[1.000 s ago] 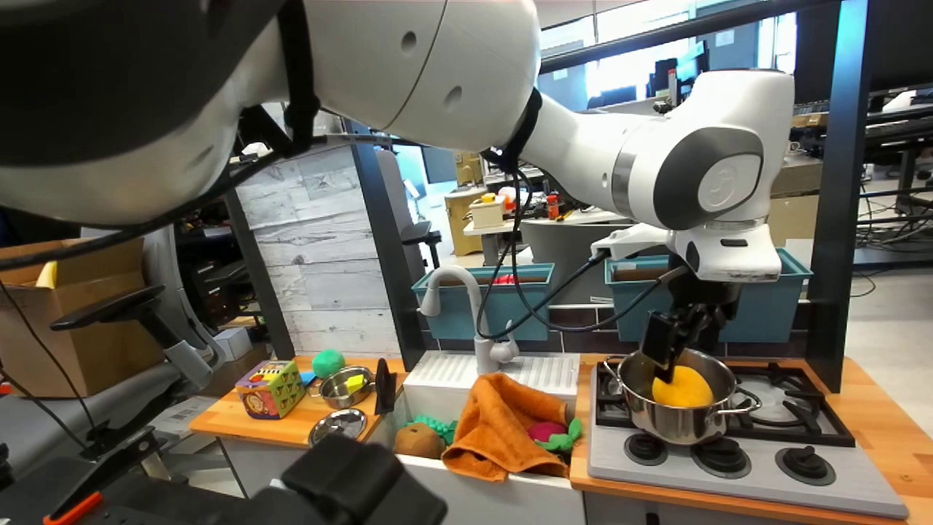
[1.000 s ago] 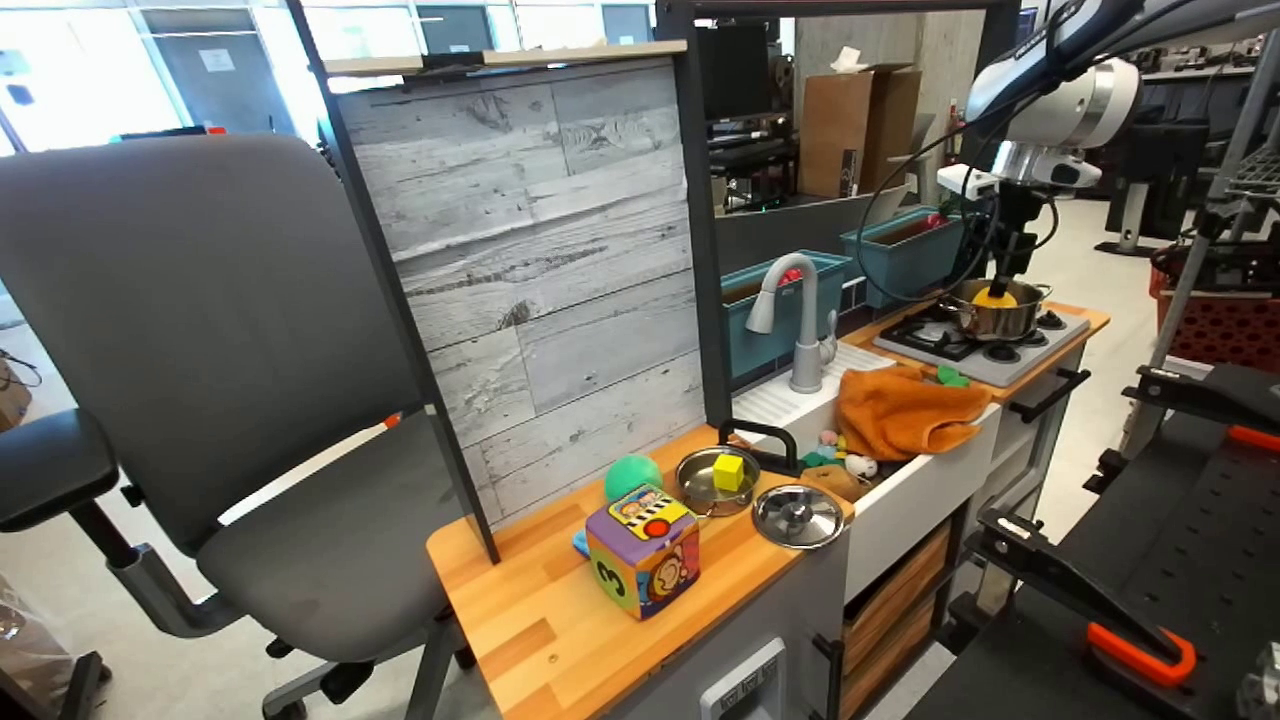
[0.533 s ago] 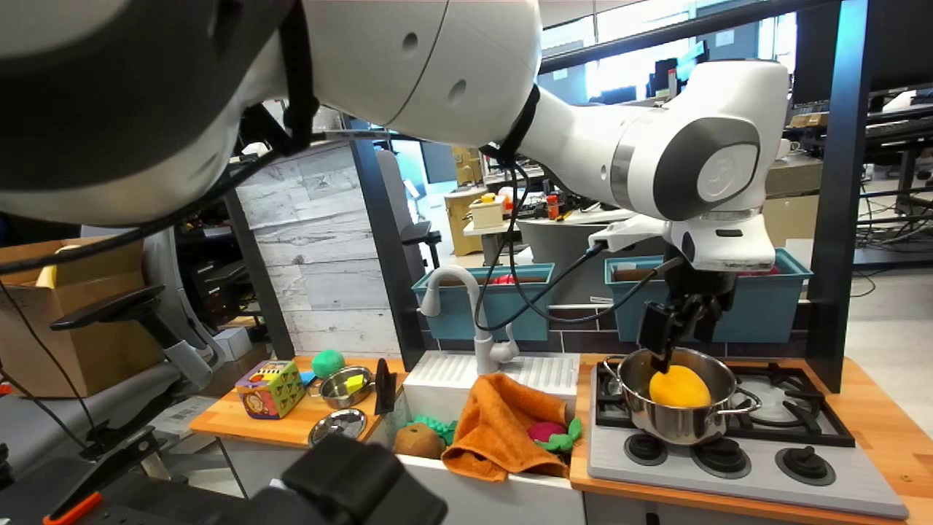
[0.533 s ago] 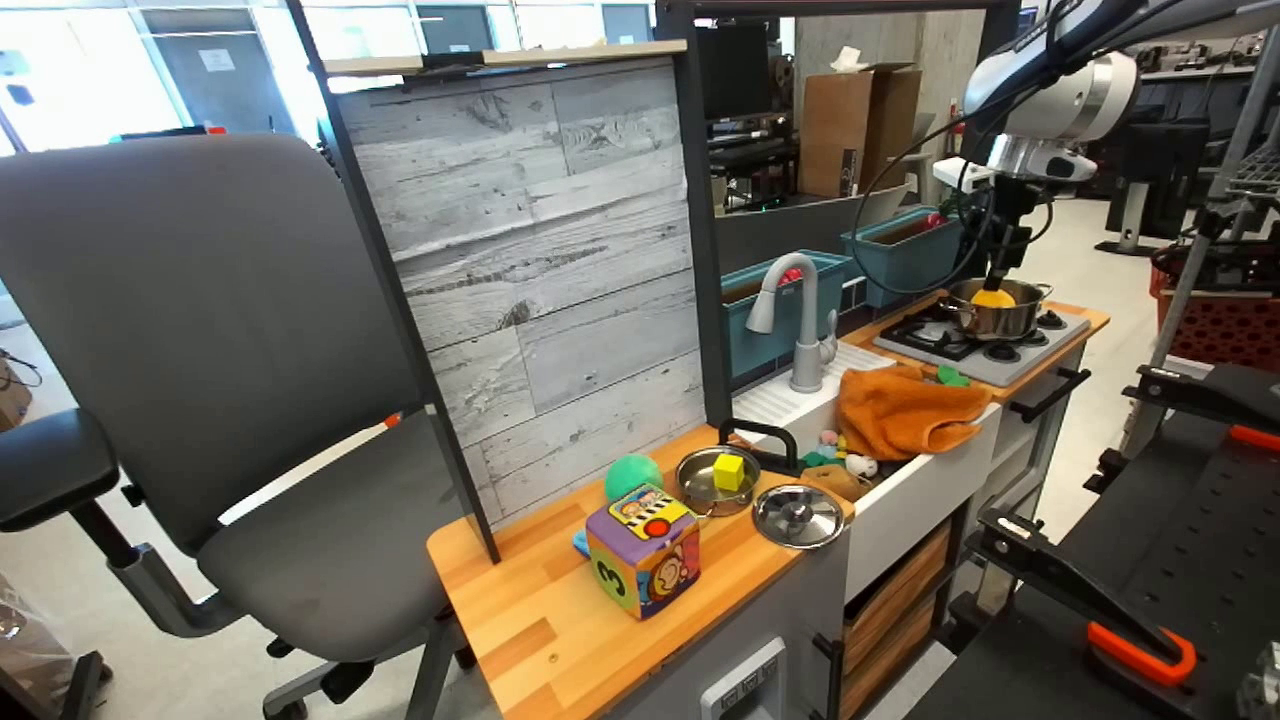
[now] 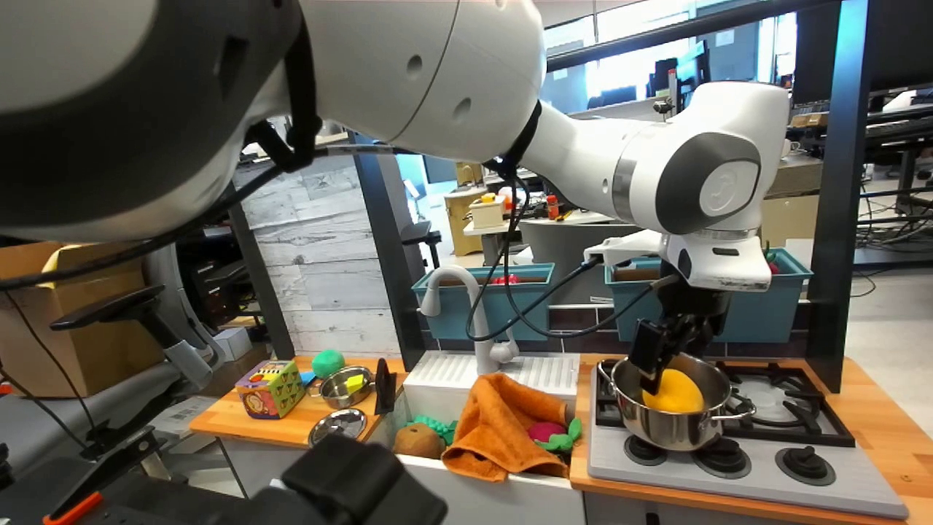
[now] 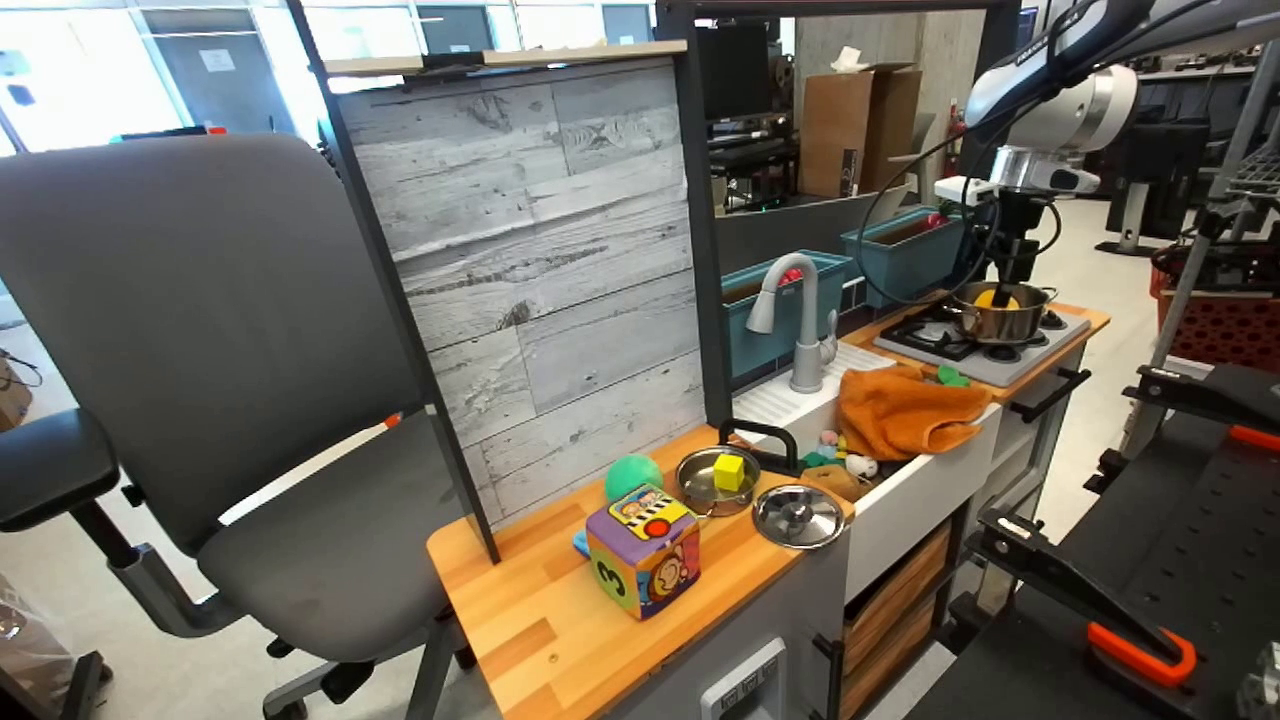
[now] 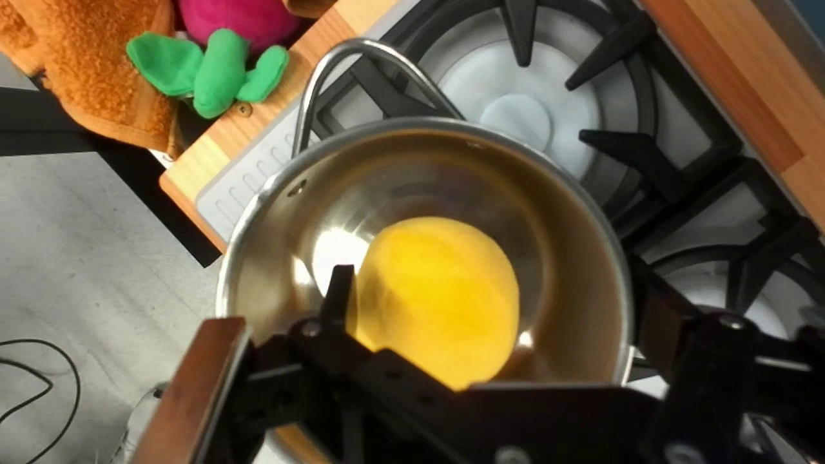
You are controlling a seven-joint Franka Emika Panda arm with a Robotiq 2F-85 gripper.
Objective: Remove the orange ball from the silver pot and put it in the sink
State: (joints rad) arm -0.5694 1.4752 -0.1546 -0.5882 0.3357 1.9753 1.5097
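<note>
The hand, fingers wide apart, is at the mouth of the silver pot; one finger is beside the yellow-orange ball inside, touching or not I cannot tell. The pot stands on a toy stove at one end of the wooden counter. Mid-counter, an orange towel drapes over the front rim of the white sink. Off the opposite end stands a grey office chair; teal planters run above the back edge.
</note>
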